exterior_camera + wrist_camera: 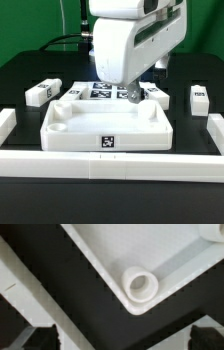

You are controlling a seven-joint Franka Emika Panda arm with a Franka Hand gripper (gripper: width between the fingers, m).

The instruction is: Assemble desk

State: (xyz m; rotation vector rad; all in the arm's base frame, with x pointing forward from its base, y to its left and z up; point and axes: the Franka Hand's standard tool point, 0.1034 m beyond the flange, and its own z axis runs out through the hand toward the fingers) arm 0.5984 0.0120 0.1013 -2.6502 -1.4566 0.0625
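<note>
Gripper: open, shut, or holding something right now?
Gripper: open wide, holding nothing, over a corner of the tabletop.

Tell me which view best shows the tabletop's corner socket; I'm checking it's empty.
The wrist view: the socket sits close up, open, nothing in it. The exterior view shows the whole tabletop, its sockets too small to judge.
</note>
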